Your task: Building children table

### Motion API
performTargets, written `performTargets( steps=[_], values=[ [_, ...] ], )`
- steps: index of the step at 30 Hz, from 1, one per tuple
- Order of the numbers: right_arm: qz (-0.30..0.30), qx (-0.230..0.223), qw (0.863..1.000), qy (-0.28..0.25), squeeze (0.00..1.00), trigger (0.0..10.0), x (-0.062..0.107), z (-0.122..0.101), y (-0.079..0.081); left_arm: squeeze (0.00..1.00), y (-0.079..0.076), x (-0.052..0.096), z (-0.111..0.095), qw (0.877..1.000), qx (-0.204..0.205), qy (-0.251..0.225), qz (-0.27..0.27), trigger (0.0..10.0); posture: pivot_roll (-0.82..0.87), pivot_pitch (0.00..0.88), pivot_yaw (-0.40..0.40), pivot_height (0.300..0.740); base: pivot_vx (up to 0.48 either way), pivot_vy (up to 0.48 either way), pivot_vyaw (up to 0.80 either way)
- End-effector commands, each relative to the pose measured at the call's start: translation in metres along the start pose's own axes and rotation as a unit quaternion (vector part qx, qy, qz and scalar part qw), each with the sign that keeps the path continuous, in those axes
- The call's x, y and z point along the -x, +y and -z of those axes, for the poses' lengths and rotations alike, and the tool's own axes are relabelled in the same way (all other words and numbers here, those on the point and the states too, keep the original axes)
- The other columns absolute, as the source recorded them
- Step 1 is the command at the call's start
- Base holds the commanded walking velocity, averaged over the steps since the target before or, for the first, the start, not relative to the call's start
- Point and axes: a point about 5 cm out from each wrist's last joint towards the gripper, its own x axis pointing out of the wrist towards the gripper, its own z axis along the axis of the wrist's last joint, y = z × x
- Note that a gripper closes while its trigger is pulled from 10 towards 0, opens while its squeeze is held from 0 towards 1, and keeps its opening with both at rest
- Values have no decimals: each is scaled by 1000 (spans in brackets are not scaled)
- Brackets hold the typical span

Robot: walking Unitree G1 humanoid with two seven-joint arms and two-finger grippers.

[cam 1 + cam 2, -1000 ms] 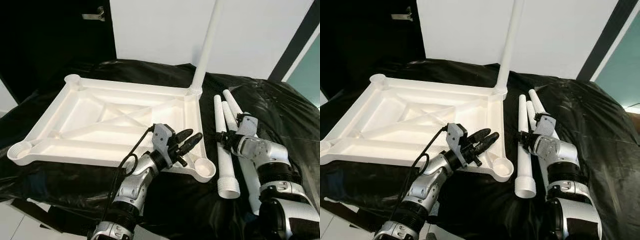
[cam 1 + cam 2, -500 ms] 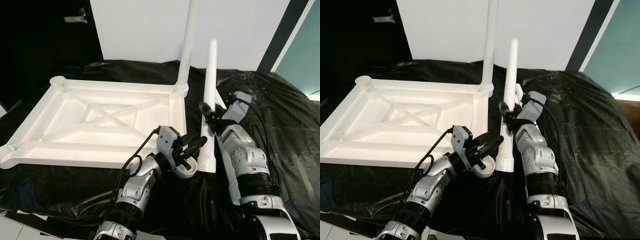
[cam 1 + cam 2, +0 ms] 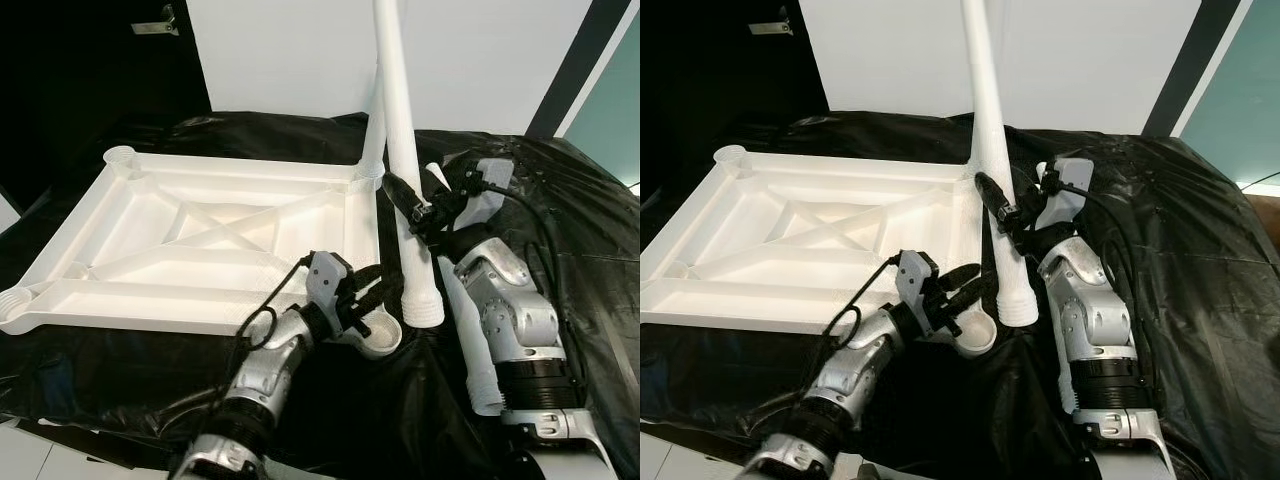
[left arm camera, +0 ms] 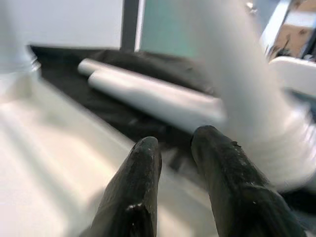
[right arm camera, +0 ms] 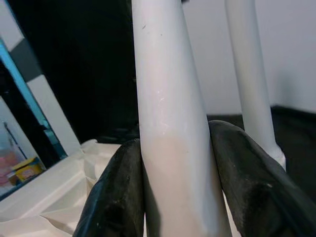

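A white plastic tabletop (image 3: 210,250) lies upside down on a surface draped in black sheeting (image 3: 580,230), its ribbed underside facing up and a round leg socket at each corner. One table leg (image 3: 985,120) already stands upright in the far right corner socket. The sockets at the far left corner (image 3: 120,156) and near left corner (image 3: 12,300) are bare, and so is the near right corner socket (image 3: 382,330), so as far as can be judged one leg of four is fitted.

The right gripper (image 3: 418,210) is clamped on a second leg (image 3: 405,180), its two black fingers (image 5: 247,187) pressed against either side of the shaft. This leg is held nearly upright, leaning slightly, with its wide flared end (image 3: 423,308) down and just beside the near right corner socket, not yet over it or in it.

The left gripper (image 3: 362,290) rests at that same near right corner of the tabletop, its fingers (image 4: 143,187) set narrow with a small gap between them, and appears to steady the frame rather than hold anything.

Two more legs (image 4: 148,96) lie on the sheeting off the right edge of the tabletop, one (image 3: 470,340) running along beside the right arm. What is left, then, is to seat the held leg and then fit those two in the left corners.
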Motion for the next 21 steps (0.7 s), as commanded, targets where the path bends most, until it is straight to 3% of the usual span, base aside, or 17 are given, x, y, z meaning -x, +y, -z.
performTargets(
  steps=[1, 7, 13, 21],
  values=[
    [-46, 2, 999, -27, 0, 0, -4, -15, 8, 0, -8, 9, 5, 995, 2, 34, 91, 10000, -15, 0, -32, 740, 0, 0, 0],
    [-98, -5, 995, -25, 0, 0, -3, -16, 15, 0, -5, 17, 3, 993, -1, 43, 112, 10000, -10, 0, -29, 740, 0, 0, 0],
    [-191, -57, 980, -13, 0, 0, 7, -15, 29, 0, 0, 5, -26, 993, 32, -32, 111, 10000, -10, 0, -19, 740, 0, 0, 0],
    [-226, -56, 973, -6, 0, 0, 14, -16, 34, 0, -6, -5, -32, 988, 49, -40, 141, 10000, -22, 0, -6, 740, 0, 0, 0]
  ],
)
